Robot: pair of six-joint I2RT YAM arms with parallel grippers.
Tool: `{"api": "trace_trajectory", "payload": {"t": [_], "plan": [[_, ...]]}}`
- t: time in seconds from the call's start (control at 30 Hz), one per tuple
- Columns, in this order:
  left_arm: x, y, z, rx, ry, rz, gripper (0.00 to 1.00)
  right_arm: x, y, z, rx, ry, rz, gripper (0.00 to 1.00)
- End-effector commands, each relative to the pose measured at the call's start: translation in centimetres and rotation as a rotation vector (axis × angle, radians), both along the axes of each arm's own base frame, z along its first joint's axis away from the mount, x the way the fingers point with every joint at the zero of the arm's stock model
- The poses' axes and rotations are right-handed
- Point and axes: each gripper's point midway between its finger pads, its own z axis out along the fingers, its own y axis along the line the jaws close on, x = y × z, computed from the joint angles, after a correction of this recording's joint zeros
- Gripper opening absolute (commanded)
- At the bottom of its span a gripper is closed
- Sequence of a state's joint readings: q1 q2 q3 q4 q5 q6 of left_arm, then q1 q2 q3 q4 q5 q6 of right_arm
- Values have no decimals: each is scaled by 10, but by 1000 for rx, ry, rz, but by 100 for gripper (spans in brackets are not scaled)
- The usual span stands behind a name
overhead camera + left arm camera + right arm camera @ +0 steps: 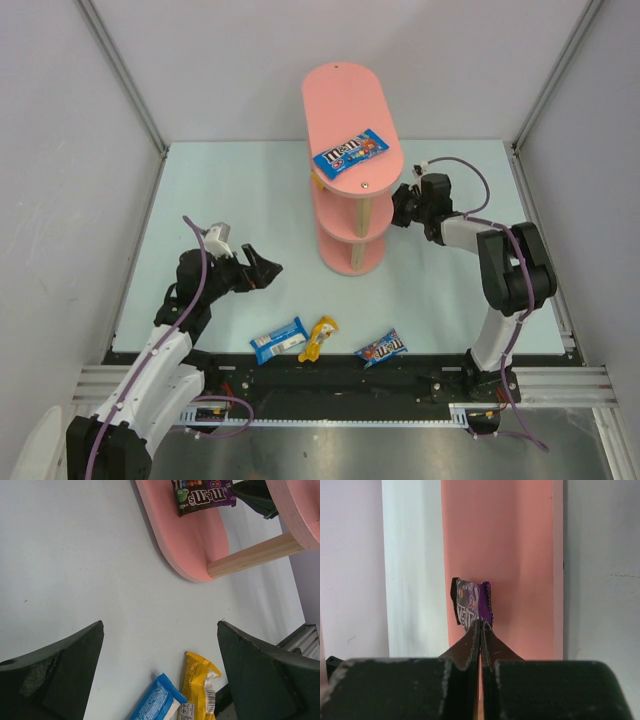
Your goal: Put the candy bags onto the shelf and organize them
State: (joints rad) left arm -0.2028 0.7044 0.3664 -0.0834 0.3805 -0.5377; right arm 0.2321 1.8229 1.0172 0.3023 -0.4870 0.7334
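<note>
left gripper [262, 270] hangs spread wide and empty over the near-left tabletop [220, 190]. the blue packet [277, 341] and yellow packet [320, 338] lie just right of it by the near edge, closer to this arm, the blue one's long axis along that edge, with bare surface around. the shelf [350, 110] stands mid-far, where the right gripper [481, 626] is clenched on a purple packet [472, 602] at its bottom board

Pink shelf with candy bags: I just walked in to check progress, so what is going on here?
The right hand is shut on a purple bag at a lower board of the shelf. A blue bag lies on the top board. The left hand hangs open over the table, where three more bags wait near the front edge.
</note>
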Motion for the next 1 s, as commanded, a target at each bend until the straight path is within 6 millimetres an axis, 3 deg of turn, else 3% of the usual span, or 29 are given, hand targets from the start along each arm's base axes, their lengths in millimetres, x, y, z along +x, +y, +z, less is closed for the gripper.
{"api": "trace_trajectory", "payload": {"t": [0.0, 0.1, 0.13, 0.23, 0.33, 0.57, 0.6, 0.77, 0.97], "plan": [[1, -4, 7, 0, -41, -29, 100, 11, 11, 8, 18, -38, 31, 0], [0, -4, 7, 3, -41, -34, 100, 12, 13, 4, 18, -30, 47, 9], [0, -4, 8, 5, -42, -34, 100, 12, 12, 3, 12, -29, 43, 23], [0, -3, 9, 9, -46, -32, 100, 14, 3, 7, -30, -37, 8, 54], [0, -3, 8, 11, -42, -33, 100, 16, -9, 24, -64, -74, -31, 67], [2, 2, 8, 29, -52, -8, 100, 11, -53, 49, -135, -81, -168, 70], [3, 2, 10, 34, -66, -12, 100, 2, -57, 40, -153, -47, -176, 70], [2, 3, 22, 10, -148, 2, 100, -43, -74, 33, -229, -5, -184, 70], [3, 4, 11, 31, -98, 5, 100, -100, -89, 17, -290, 52, -177, 70]]}}
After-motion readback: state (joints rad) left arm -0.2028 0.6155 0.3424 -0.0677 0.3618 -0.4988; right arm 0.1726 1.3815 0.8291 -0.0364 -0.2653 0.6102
